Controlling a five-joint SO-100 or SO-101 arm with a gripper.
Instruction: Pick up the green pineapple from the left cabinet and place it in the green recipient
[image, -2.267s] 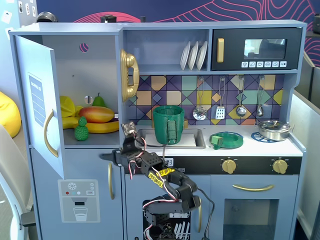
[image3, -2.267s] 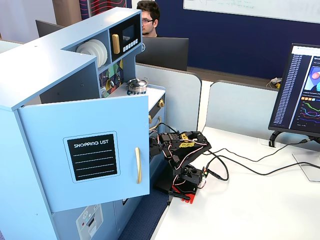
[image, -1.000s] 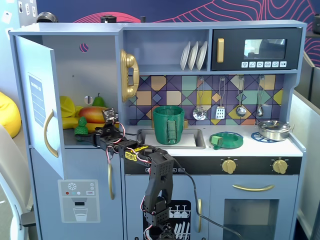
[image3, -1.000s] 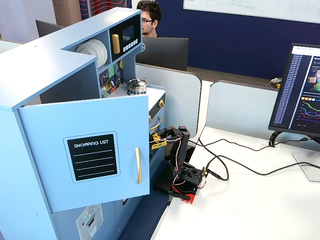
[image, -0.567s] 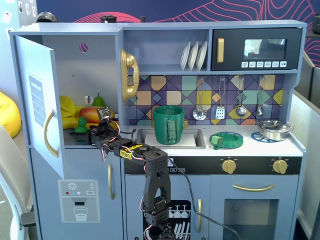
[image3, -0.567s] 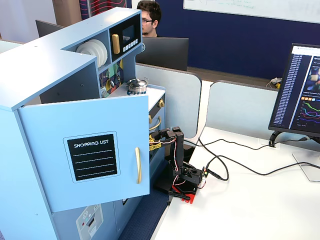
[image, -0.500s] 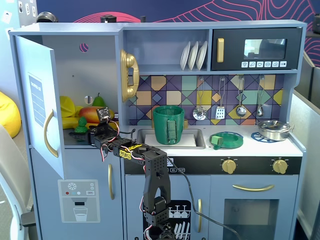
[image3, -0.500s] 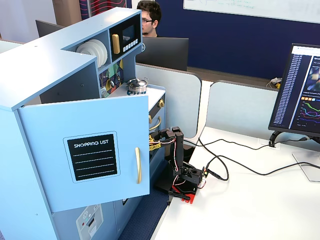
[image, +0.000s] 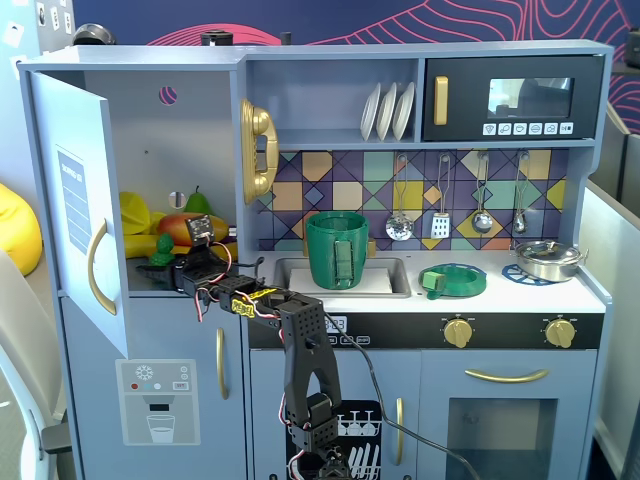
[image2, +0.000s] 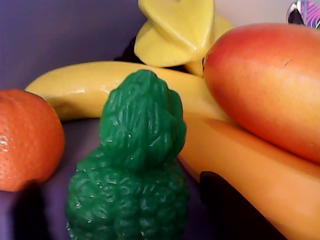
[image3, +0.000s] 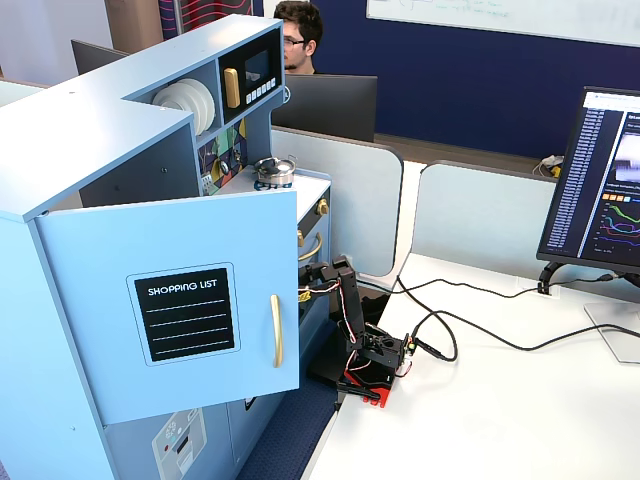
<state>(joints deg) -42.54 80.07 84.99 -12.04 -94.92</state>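
Note:
The green pineapple (image2: 135, 170) stands upright on the shelf of the left cabinet (image: 190, 120), whose door (image: 80, 220) with the gold handle hangs open. In a fixed view the pineapple (image: 156, 256) is a small green shape at the shelf front. My gripper (image2: 122, 187) is open, with one dark finger (image2: 27, 212) left of the pineapple and the other at its right, small gaps on both sides. The gripper (image: 168, 266) reaches into the cabinet from the right. The green recipient (image: 336, 248) stands in the sink, empty as far as shows.
An orange (image2: 25, 140), bananas (image2: 95, 85) and a mango (image2: 265, 85) crowd round the pineapple. A green pear (image: 197, 200) stands further back. A flat green dish (image: 455, 280) and a metal pot (image: 548, 258) sit on the counter. The open door (image3: 180, 300) hides the cabinet's inside in another fixed view.

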